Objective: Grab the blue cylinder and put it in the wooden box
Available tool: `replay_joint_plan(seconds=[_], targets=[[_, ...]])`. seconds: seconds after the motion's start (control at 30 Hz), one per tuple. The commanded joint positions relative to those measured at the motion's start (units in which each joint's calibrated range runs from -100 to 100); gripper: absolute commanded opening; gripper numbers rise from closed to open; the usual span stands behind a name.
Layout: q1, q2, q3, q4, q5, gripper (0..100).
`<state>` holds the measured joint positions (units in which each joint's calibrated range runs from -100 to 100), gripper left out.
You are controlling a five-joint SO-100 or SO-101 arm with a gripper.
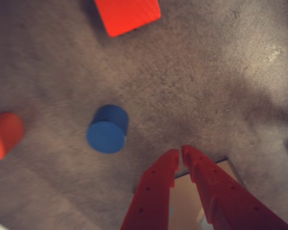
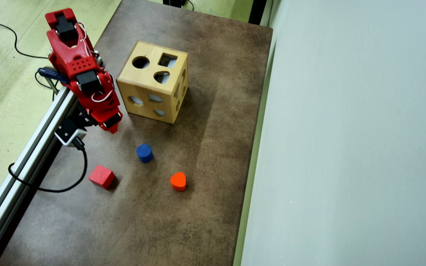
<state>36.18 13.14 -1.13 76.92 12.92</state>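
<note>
The blue cylinder (image 1: 107, 129) (image 2: 144, 152) stands upright on the brown table, apart from everything else. My red gripper (image 1: 181, 152) (image 2: 112, 127) hangs above the table with its fingertips almost touching and nothing between them. In the wrist view the cylinder lies to the upper left of the tips. In the overhead view it lies below and to the right of them. The wooden box (image 2: 154, 81) with its shape cutouts stands just right of the arm in the overhead view. A pale corner of the box (image 1: 182, 201) shows behind the fingers in the wrist view.
A red cube (image 1: 127, 14) (image 2: 102, 176) and an orange heart block (image 1: 5, 134) (image 2: 178, 181) sit on the table either side of the cylinder. An aluminium rail (image 2: 31, 147) with a black cable runs along the table's left edge, and a pale wall (image 2: 346, 147) bounds the right.
</note>
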Motion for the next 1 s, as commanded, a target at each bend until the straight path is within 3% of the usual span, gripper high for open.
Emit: replay_joint_plan(seconds=[0.0,0.2,0.3,0.67,0.97], targets=[[-0.75,1.85,-2.63,-0.72,0.63,6],[-1.79,2.96,-2.63,-0.72,3.22,22],[-3.35,2.96,-2.72,-0.8,3.86,26],[-6.84,8.56,-5.49,-10.21,4.79,27],[-6.54,12.13,-6.65,-10.53,4.84,27]])
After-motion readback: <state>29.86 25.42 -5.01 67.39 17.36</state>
